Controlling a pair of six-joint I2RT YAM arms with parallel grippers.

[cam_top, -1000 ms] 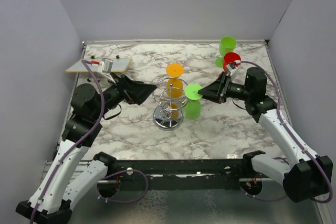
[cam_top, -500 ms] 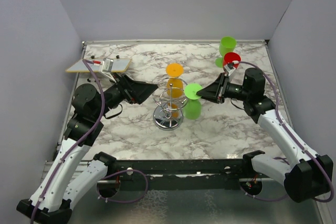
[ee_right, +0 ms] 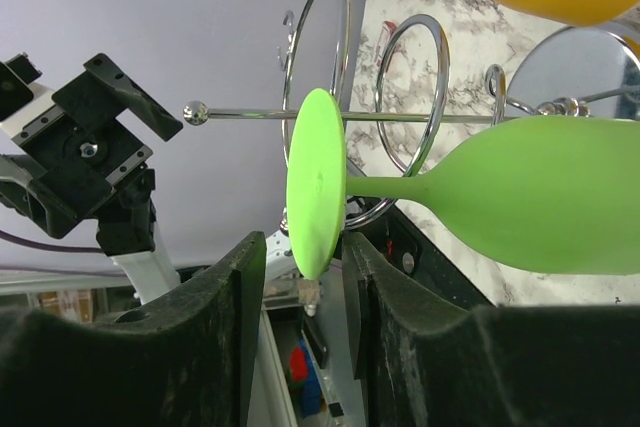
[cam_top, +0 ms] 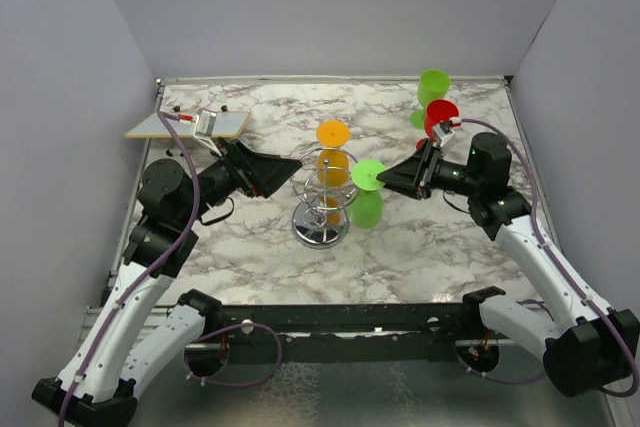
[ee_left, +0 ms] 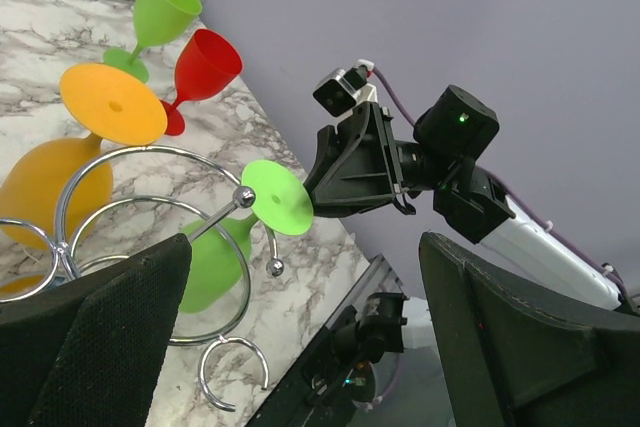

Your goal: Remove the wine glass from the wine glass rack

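Right arm's wrist has stayed almost still over the last second. Its fingertips have not left the glass, and the left arm, the rack and the glasses sit as before.

- Green glass (cam_top: 366, 209) hangs on the 3 o'clock side of the rack (cam_top: 320, 230), mid-table. The foot (ee_right: 315, 187) is on top and the bowl is below. Its long axis is roughly upright, though the exact tilt is hard to read.
- Right gripper (cam_top: 384, 181) comes in from 3 o'clock, so the glass lies dead at its 9. The fingers are set narrow and straddle the rim of the foot. The wrist view shows the disc between them, but whether the pads actually pinch it I cannot tell.
- Left gripper (cam_top: 292, 171) is spread wide and holds nothing. It hovers near the rack's 9 o'clock side with the rack between it and the green glass, so the right arm is plainly nearer.
- Orange glass (cam_top: 332, 162) hangs on the rack's 12 o'clock side.
- Red glass (cam_top: 440, 115) and a second green one (cam_top: 433, 87) stand at about 1 o'clock, close together.

Judgement: the foot rides on the wire arms, whose ball-tipped ends point toward 3 o'clock — the glass probably has to slide out that way, toward the right gripper.
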